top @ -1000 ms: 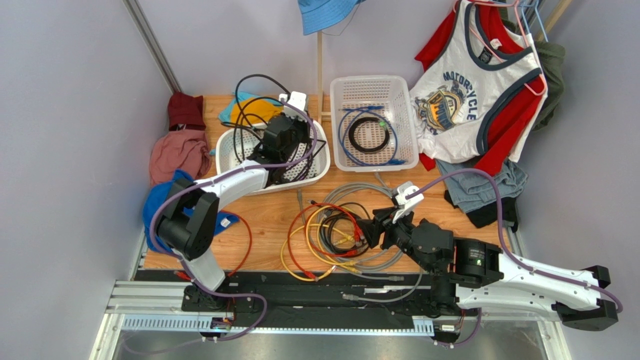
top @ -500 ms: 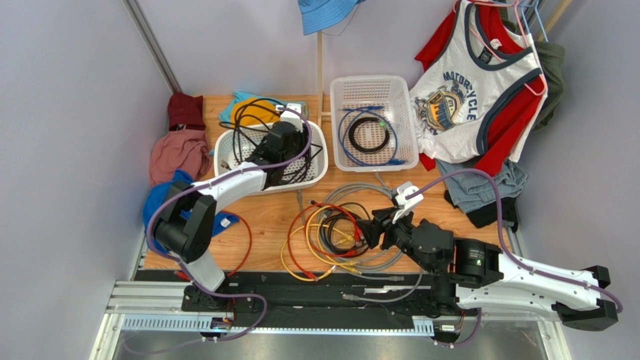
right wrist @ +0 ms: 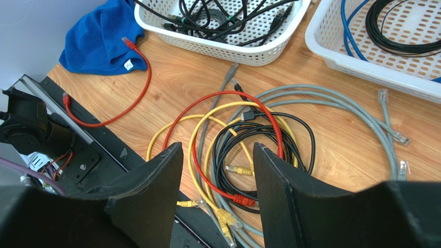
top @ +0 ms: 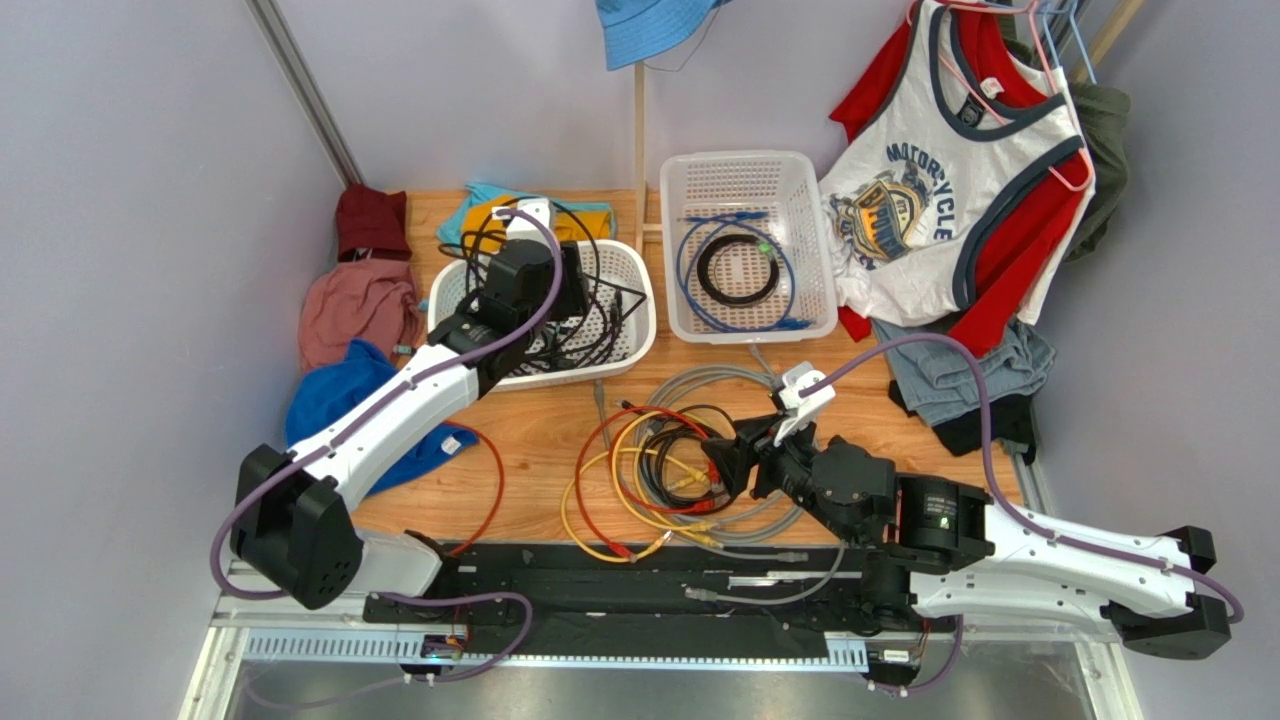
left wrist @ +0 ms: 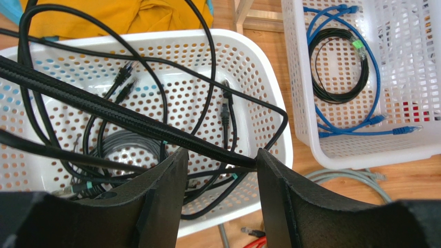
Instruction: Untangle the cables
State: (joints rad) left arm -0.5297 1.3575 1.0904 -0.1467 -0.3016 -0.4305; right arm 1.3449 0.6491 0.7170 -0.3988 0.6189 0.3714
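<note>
A tangle of red [right wrist: 259, 103], yellow [right wrist: 204, 121], black [right wrist: 248, 142] and grey [right wrist: 331, 98] cables lies on the wooden table [top: 526, 428], seen from above as one pile of cables [top: 676, 468]. My right gripper [right wrist: 217, 150] [top: 736, 450] hovers open well above its near right side, holding nothing. More black cables [left wrist: 129, 119] lie in the left white basket [left wrist: 279, 150] [top: 451, 293]. My left gripper [left wrist: 220, 155] [top: 559, 308] stands open over that basket. A thick braided black cable [left wrist: 103, 106] leans against its right fingertip [left wrist: 264, 155].
A second white basket [top: 744, 162] [left wrist: 310, 139] holds coiled blue and black cables [top: 739, 270]. A loose red cable [top: 489, 480] and a blue cloth [top: 323, 398] lie at the left. Maroon cloths [top: 361, 300], a hanging shirt [top: 947, 180] and the black rail [top: 646, 570] border the table.
My left gripper has opened and let go of the black cable, whose raised loops still arch over the left basket. The left arm has swung nearer and left. The right gripper edged slightly left.
</note>
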